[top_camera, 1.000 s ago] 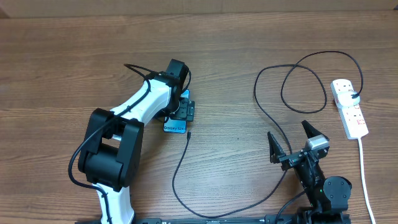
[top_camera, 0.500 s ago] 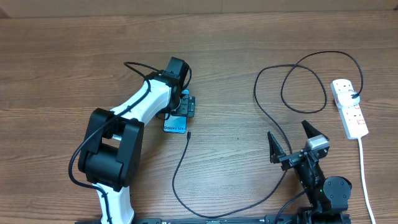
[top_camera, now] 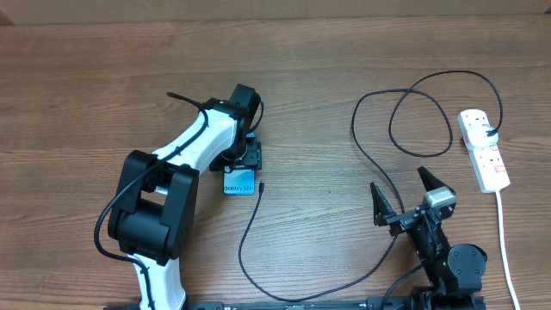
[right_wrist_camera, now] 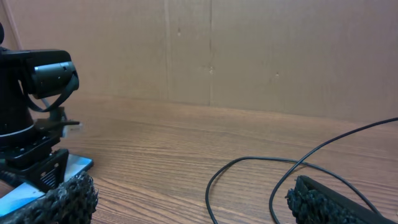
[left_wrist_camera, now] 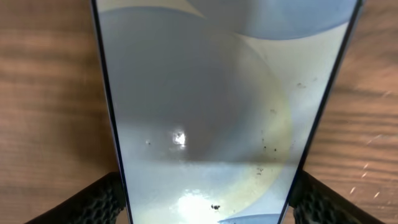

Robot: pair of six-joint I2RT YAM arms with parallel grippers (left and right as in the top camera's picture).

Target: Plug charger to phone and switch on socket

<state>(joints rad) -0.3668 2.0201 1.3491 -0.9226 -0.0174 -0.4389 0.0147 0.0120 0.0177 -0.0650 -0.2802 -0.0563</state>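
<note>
The left end effector (top_camera: pixel 248 157) is clamped on the phone (top_camera: pixel 240 183): in the left wrist view its textured pads (left_wrist_camera: pixel 102 200) press against both long edges of the pale screen (left_wrist_camera: pixel 211 112). The phone lies flat, screen up, near the middle of the wooden surface (top_camera: pixel 103 77), its lettered end pointing toward the robot. Just beside that end, to the right, is the plug tip (top_camera: pixel 261 184) of the charger (top_camera: pixel 352 129) (whether tip and phone touch I cannot tell). The black cable runs down, sweeps right past the right end effector (top_camera: pixel 403 196), whose fingers are spread wide with nothing between them, then loops up to the socket (top_camera: pixel 484 151) at the right edge, white cord (top_camera: pixel 504 232) trailing down.
</note>
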